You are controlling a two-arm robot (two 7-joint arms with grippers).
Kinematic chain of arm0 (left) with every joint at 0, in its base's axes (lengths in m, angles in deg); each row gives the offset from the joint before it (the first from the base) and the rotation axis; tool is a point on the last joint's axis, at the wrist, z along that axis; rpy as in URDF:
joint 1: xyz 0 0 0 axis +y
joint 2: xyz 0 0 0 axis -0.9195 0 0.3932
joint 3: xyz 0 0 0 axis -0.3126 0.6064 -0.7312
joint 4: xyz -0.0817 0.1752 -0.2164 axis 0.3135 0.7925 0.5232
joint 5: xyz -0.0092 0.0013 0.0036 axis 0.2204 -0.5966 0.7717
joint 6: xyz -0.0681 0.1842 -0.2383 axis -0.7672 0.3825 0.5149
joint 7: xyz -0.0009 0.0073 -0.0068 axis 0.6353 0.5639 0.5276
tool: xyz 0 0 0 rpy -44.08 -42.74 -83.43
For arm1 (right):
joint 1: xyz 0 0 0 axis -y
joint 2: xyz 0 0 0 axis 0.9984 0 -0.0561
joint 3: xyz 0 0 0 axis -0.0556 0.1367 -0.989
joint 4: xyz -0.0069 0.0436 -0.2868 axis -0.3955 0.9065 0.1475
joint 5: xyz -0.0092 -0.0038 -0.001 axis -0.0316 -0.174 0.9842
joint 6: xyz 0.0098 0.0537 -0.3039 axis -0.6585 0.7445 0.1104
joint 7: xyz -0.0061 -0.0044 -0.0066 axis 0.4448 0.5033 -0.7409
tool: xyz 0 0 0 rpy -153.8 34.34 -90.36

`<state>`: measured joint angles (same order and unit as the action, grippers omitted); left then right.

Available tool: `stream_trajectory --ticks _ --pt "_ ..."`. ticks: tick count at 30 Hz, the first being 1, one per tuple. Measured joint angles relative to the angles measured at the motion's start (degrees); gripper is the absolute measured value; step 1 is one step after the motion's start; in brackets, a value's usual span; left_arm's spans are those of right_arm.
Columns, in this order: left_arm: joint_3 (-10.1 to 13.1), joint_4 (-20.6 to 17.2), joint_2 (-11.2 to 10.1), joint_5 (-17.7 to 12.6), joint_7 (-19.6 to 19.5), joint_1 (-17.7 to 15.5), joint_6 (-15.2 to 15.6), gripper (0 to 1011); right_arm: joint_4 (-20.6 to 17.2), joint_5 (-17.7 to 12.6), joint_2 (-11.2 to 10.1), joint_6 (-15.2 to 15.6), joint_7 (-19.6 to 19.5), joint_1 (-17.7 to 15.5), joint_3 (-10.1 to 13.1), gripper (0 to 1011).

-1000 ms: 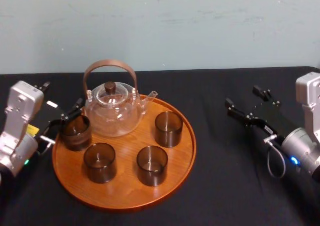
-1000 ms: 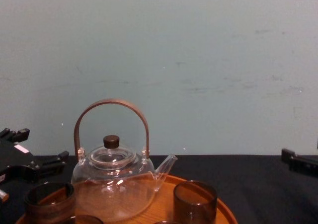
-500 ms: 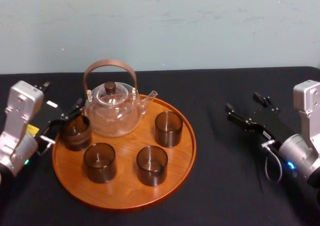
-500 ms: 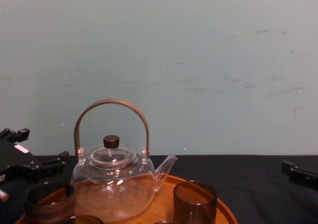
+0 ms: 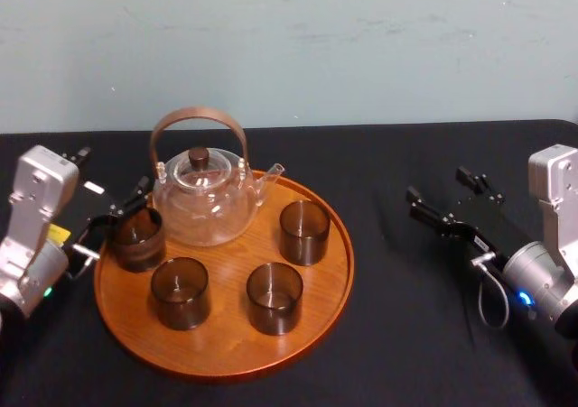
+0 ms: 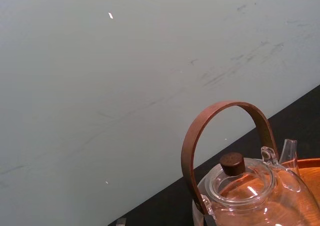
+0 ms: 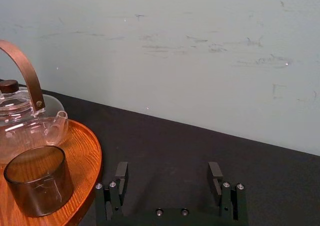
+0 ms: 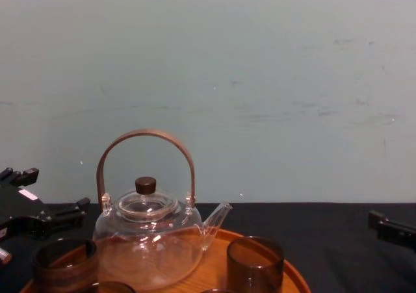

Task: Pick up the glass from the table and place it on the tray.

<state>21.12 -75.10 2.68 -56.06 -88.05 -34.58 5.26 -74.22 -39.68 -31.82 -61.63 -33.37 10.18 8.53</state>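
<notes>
The round orange-brown wooden tray (image 5: 226,339) holds a glass teapot (image 5: 203,199) and several dark smoky glasses. The leftmost glass (image 5: 137,238) stands upright just inside the tray's left rim. My left gripper (image 5: 113,217) sits beside it at that rim, fingers spread apart, one fingertip reaching behind the glass; I see no grip on it. In the chest view the left gripper (image 8: 51,190) is behind and left of that glass (image 8: 65,264). My right gripper (image 5: 440,186) hovers open over the black table, right of the tray, with nothing between its fingers (image 7: 120,175).
Other glasses stand at the tray's front (image 5: 180,291), (image 5: 274,297) and right (image 5: 304,231). The teapot's tall brown handle (image 8: 146,137) rises at the tray's back. A black cloth (image 5: 406,335) covers the table, and a pale wall runs behind it.
The right gripper sits slightly lower. The left gripper and the glasses have not moved.
</notes>
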Motion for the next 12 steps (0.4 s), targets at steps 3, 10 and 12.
stream_trajectory --ticks 3,10,12 --pt "0.0 0.0 0.0 0.0 0.0 0.0 0.0 1001 0.0 0.0 0.0 0.0 0.0 0.0 0.0 1002" --pt "0.0 0.0 0.0 0.0 0.0 0.0 0.0 1001 0.0 -0.1 0.0 0.0 0.0 0.0 -0.1 1002" --pt "0.0 0.0 0.0 0.0 0.0 0.0 0.0 1001 0.0 -0.1 -0.1 0.0 0.0 0.0 -0.1 1002"
